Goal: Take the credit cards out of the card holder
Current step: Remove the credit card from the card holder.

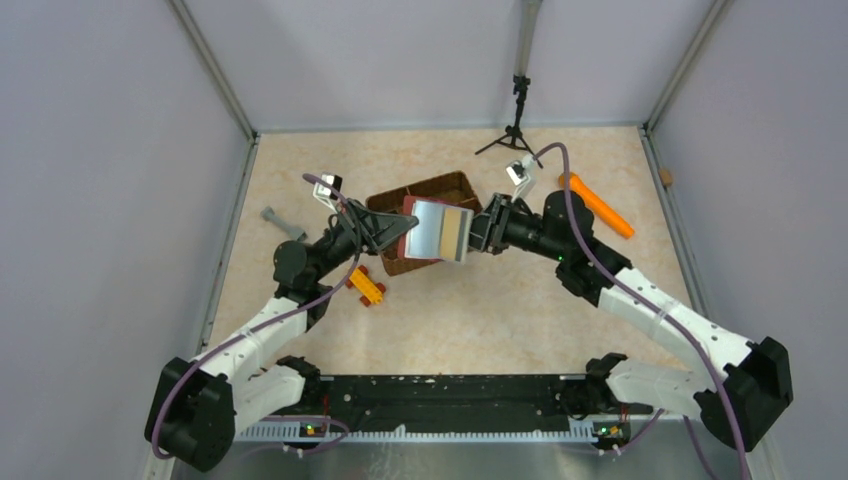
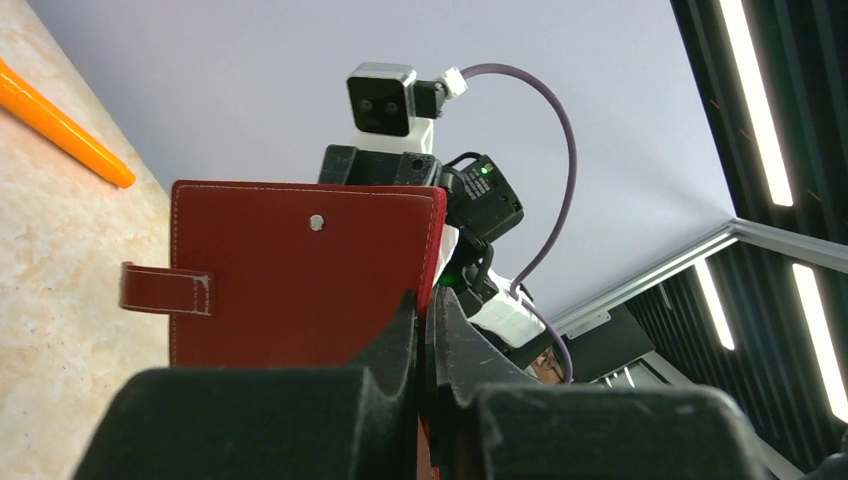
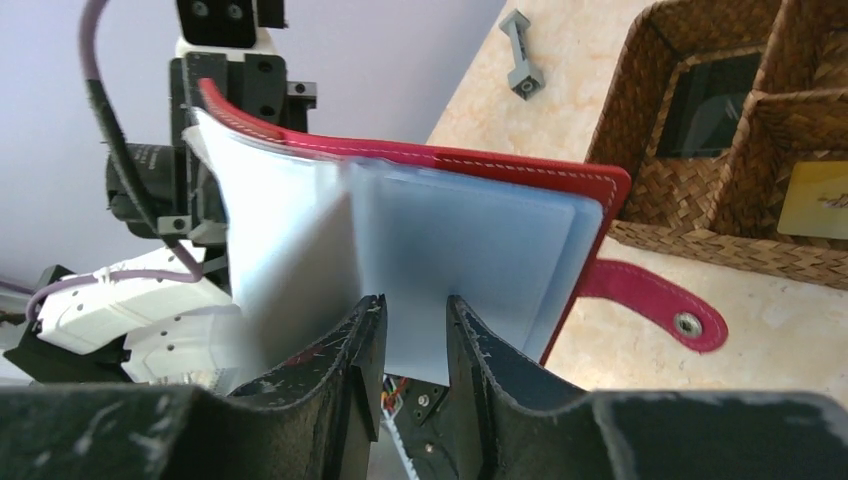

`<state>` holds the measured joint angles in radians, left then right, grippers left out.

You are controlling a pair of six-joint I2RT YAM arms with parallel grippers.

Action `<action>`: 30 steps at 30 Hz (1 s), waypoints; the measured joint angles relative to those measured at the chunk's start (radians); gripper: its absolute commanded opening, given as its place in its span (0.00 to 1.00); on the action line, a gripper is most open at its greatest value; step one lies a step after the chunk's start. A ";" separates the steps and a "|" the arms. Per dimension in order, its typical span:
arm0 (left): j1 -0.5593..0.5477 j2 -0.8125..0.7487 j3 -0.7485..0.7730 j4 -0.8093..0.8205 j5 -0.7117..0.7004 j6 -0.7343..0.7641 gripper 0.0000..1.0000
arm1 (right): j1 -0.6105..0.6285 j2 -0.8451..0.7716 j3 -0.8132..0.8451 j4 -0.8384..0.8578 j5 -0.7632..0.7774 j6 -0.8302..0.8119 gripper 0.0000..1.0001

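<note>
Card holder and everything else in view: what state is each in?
card holder: open, held in the air.
strap tab: unfastened, hanging loose.
left gripper: shut on the card holder's red cover.
right gripper: open, at the pale blue pockets.
black card: lying in a basket compartment.
tan-gold card: lying in another compartment.

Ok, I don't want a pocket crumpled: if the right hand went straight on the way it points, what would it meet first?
The pale blue pockets of the open card holder, just ahead of the right hand; contact is unclear.
</note>
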<state>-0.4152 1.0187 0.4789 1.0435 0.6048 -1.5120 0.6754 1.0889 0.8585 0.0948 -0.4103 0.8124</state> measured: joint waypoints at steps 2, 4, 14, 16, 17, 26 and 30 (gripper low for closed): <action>0.000 0.000 0.000 -0.001 0.000 0.000 0.00 | -0.005 -0.025 -0.001 -0.006 0.011 -0.002 0.29; -0.001 0.000 0.000 -0.001 0.000 0.000 0.00 | -0.011 -0.059 -0.008 -0.011 0.031 -0.002 0.29; -0.002 -0.003 0.000 0.003 -0.003 -0.003 0.00 | -0.059 -0.228 -0.055 -0.127 0.153 -0.031 0.92; -0.002 -0.002 0.000 0.008 -0.010 -0.009 0.00 | -0.062 -0.249 -0.096 -0.103 0.151 -0.021 0.93; -0.002 -0.001 0.000 0.015 -0.014 -0.014 0.00 | -0.063 -0.256 -0.116 -0.088 0.146 -0.007 0.93; -0.002 0.021 0.003 0.087 -0.052 -0.062 0.00 | -0.076 -0.293 -0.325 0.163 0.107 0.222 0.95; -0.003 0.021 0.024 0.090 -0.059 -0.064 0.00 | -0.076 -0.360 -0.349 0.201 0.156 0.266 0.95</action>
<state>-0.4187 1.0393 0.5030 1.1336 0.5461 -1.5761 0.5991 0.7288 0.5098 0.2958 -0.2546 1.0782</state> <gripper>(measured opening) 0.019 0.948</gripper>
